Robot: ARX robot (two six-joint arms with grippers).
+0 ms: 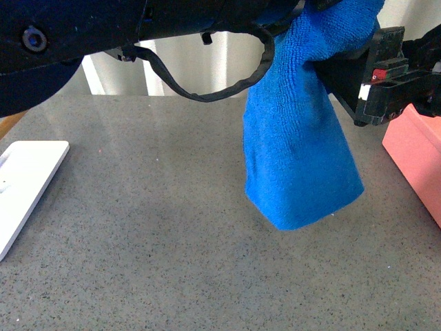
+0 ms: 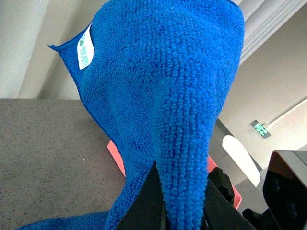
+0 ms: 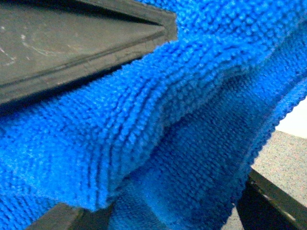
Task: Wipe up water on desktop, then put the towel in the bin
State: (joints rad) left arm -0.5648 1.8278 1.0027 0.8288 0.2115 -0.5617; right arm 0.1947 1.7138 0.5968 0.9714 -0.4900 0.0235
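The bright blue towel (image 1: 300,145) hangs in the air above the right part of the speckled grey desktop (image 1: 151,234), its lower edge just above the surface. My left arm reaches across the top of the front view. In the left wrist view my left gripper (image 2: 184,213) is shut on a fold of the towel (image 2: 163,86). My right gripper (image 1: 377,77) is open beside the towel's upper part. In the right wrist view the towel (image 3: 182,124) fills the picture and lies against one black finger (image 3: 72,43). The salmon-pink bin (image 1: 417,155) stands at the right edge, and it shows behind the cloth in the left wrist view (image 2: 115,155).
A flat white tray (image 1: 27,183) lies at the desktop's left edge. A black cable (image 1: 207,93) loops down from my left arm. A white curtain or wall stands behind the desk.
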